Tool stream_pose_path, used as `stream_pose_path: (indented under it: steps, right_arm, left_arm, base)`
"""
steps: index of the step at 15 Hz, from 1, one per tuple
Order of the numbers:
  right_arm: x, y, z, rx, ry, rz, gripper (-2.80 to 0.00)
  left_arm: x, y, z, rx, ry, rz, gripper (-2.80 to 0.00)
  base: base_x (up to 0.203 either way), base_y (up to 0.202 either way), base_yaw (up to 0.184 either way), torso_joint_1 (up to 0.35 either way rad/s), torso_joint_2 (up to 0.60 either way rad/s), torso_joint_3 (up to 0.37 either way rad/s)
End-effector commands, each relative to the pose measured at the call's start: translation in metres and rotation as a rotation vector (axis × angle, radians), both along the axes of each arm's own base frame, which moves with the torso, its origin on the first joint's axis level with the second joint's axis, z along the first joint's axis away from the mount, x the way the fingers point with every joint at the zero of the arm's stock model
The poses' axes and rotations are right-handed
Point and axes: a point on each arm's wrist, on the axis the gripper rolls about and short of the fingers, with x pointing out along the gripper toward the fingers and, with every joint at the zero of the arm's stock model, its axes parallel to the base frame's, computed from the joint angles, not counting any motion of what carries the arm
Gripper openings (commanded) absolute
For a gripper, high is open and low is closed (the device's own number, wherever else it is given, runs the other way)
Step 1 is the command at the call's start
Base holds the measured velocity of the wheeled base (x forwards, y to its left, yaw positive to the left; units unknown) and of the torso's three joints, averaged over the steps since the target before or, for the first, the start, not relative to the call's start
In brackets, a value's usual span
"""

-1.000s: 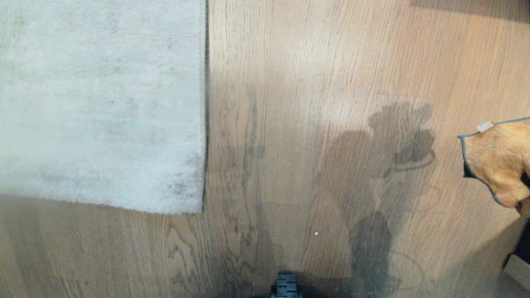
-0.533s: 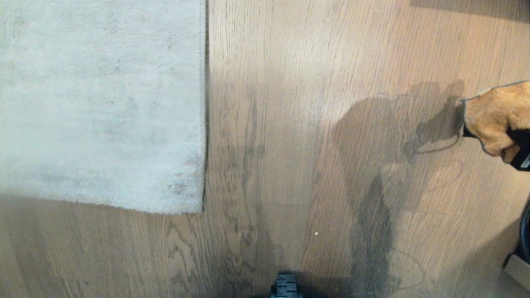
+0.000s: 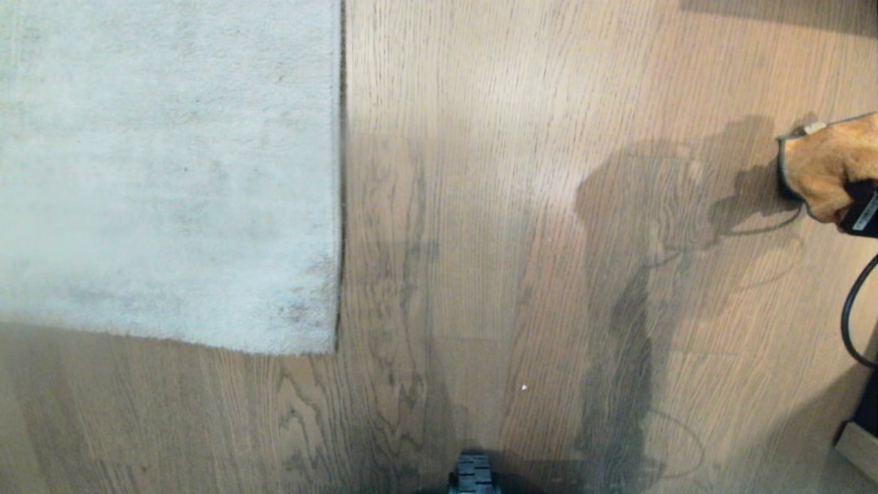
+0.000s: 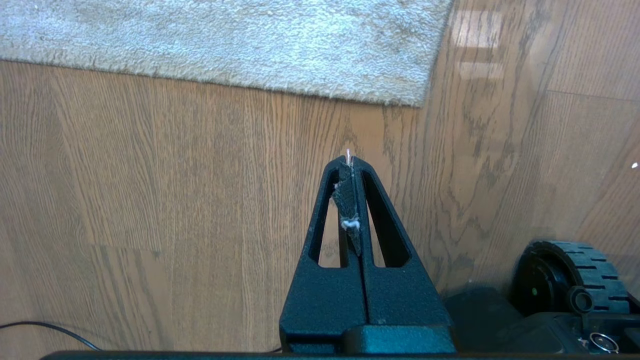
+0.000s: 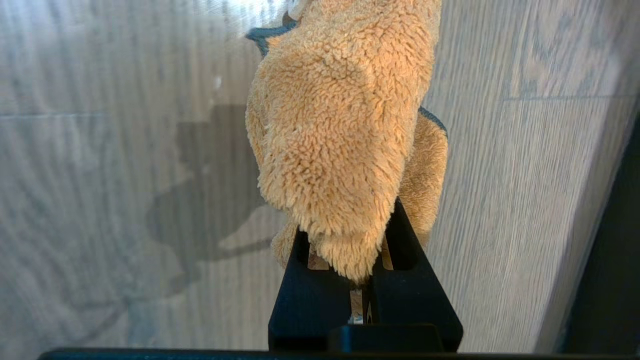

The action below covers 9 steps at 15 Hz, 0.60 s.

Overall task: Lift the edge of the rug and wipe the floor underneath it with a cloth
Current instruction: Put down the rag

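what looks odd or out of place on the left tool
The left tool is shut with nothing held, yet a frayed dark scrap with a bit of white fluff sits pinched between its fingers, like worn padding or lint. Otherwise the rug lies flat on the floor.

Rug (image 3: 164,171) left (flat), cloth (image 3: 823,161) far right

We see a pale grey rug (image 3: 168,171) with faint darker smudges near its corner. The floor (image 3: 480,206) is light brown wood grain with darker streaks. At the right edge of the frame, the cloth (image 3: 823,161) is fuzzy orange-tan with dark grey edging and a white tag. Both tools (image 4: 350,165) (image 5: 367,280) are black.
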Motion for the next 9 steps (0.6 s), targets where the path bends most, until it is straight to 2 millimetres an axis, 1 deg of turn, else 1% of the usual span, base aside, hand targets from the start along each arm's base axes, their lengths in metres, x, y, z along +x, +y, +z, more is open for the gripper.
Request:
stream_pose_path:
  steps: [1,3,6,9]
  right_arm:
    - [0.010,-0.017,-0.006,0.001,0.020,0.002,-2.80]
    - [0.016,-0.023,-0.010,0.006,0.031,-0.002,-2.80]
    - [0.024,-0.029,-0.021,0.016,0.057,-0.008,-2.80]
    - [0.039,-0.036,-0.030,0.004,0.012,-0.006,-2.80]
  left_arm:
    - [0.000,0.000,0.000,0.000,0.000,0.001,-2.80]
    - [0.000,0.000,0.000,0.000,0.000,0.001,-2.80]
    - [0.000,0.000,0.000,0.000,0.000,0.001,-2.80]
    - [0.000,0.000,0.000,0.000,0.000,0.001,-2.80]
  base:
    - [0.000,0.000,0.000,0.000,0.00,0.000]
    - [0.000,0.000,0.000,0.000,0.00,0.000]
    - [0.000,0.000,0.000,0.000,0.00,0.000]
    - [0.000,0.000,0.000,0.000,0.00,0.000]
